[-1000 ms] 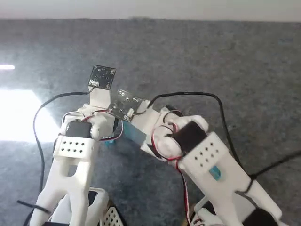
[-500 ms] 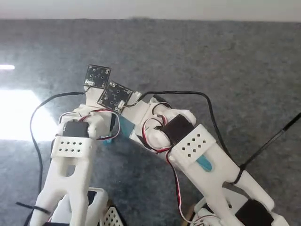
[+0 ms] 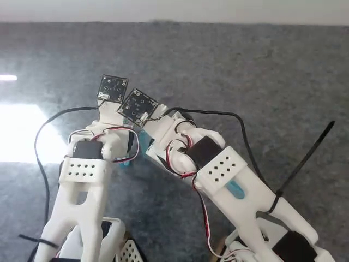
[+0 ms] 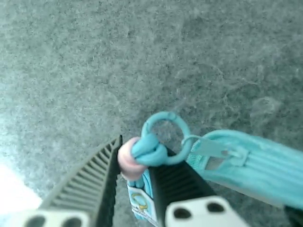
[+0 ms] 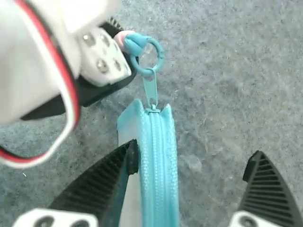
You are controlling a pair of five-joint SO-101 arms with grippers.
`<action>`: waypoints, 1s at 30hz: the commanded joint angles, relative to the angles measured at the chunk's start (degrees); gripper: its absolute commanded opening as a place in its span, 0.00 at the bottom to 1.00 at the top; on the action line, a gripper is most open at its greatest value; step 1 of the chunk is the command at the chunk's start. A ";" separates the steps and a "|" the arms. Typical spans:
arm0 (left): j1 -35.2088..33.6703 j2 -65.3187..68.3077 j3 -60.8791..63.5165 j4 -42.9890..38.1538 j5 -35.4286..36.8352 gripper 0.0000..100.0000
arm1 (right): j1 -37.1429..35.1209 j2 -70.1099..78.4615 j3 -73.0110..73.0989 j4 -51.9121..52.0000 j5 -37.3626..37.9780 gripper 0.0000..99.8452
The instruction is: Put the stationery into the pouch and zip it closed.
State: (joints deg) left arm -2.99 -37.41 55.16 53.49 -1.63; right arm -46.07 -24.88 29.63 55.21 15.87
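A bright glare patch (image 3: 19, 134) (almost pure white) washes the table (image 3: 272, 65) at left, shadows soft.

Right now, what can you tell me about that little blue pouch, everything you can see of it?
The pouch is turquoise, soft fabric by its look, and lies on the grey table. Its zipper looks closed along the visible stretch, with the slider at the end. A flat pull tab leads to a ring, which is tied to a knotted cord with a pink bead. The left gripper is shut on that knot. The open right gripper straddles the pouch, one finger right beside it.
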 commanded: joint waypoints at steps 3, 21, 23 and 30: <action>-0.70 -0.09 -0.22 -2.29 0.44 0.01 | 0.75 0.22 -0.44 -0.84 -0.44 0.35; -0.53 -0.09 2.15 -4.31 0.35 0.01 | 4.97 -0.40 1.41 -8.75 -0.53 0.01; -0.53 -0.09 2.15 -4.31 0.35 0.01 | 4.70 -0.40 1.49 -8.22 -0.44 0.01; 1.49 -0.09 2.15 -3.87 0.35 0.01 | 4.09 0.22 1.49 -8.40 -0.70 0.01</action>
State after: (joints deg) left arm -2.29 -37.41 57.89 50.42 -1.63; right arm -41.76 -24.53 31.56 47.91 15.52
